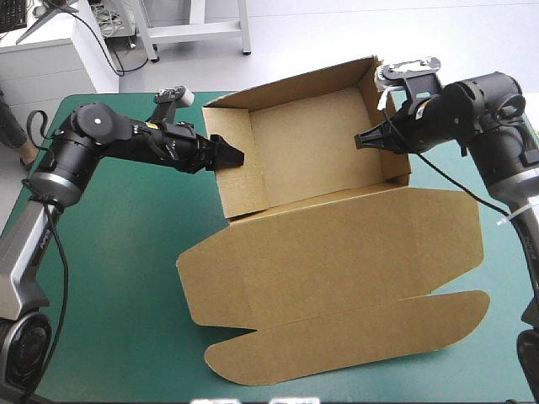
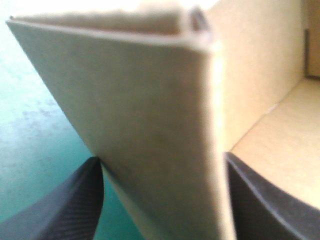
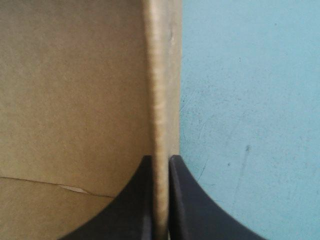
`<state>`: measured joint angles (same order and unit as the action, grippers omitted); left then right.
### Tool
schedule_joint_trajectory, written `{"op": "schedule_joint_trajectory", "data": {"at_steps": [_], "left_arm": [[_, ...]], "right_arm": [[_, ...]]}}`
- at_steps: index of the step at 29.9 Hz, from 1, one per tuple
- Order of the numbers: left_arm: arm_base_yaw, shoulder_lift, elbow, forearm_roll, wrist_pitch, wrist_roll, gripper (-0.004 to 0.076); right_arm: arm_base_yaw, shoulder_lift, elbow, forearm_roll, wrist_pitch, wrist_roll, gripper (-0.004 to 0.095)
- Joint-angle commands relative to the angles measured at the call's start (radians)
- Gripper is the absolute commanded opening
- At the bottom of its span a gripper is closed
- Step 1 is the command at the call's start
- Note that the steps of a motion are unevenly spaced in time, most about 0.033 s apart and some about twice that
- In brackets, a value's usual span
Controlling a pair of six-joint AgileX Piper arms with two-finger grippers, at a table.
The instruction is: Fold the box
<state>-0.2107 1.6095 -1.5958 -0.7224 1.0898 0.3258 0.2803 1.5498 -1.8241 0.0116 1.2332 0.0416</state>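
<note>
The brown box is held up as an open tray over the back of the table, its walls raised and its lid lying flat toward the front. My left gripper is at the tray's left wall. In the left wrist view its black fingers stand wide apart, open, with the doubled left wall between them. My right gripper reaches over the right wall from outside. In the right wrist view the right gripper is shut on that wall's thin top edge.
The lid's rounded tuck flap lies flat near the table's front edge. Bare teal-green cover stretches to the left of the box and shows outside the right wall. Both arms are held up at the tray's sides.
</note>
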Motion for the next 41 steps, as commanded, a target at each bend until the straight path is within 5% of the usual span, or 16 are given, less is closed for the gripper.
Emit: {"op": "schedule_joint_trajectory", "data": {"at_steps": [1, 9, 15, 41], "left_arm": [[-0.081, -0.04, -0.073, 0.168, -0.074, -0.172, 0.0441], [-0.154, -0.036, -0.082, 0.306, -0.114, -0.292, 0.0284], [-0.188, -0.018, -0.082, 0.439, -0.109, -0.376, 0.0003], [-0.213, 0.299, -0.087, 0.624, -0.148, -0.54, -0.0008]], "right_arm": [[0.031, -0.015, -0.03, 0.035, -0.074, 0.031, -0.0016], [0.101, 0.031, -0.032, 0.035, -0.11, 0.078, -0.0015], [0.154, 0.07, -0.032, 0.006, -0.128, 0.142, -0.0012], [0.141, 0.41, -0.032, -0.05, -0.182, 0.157, -0.0013]]}}
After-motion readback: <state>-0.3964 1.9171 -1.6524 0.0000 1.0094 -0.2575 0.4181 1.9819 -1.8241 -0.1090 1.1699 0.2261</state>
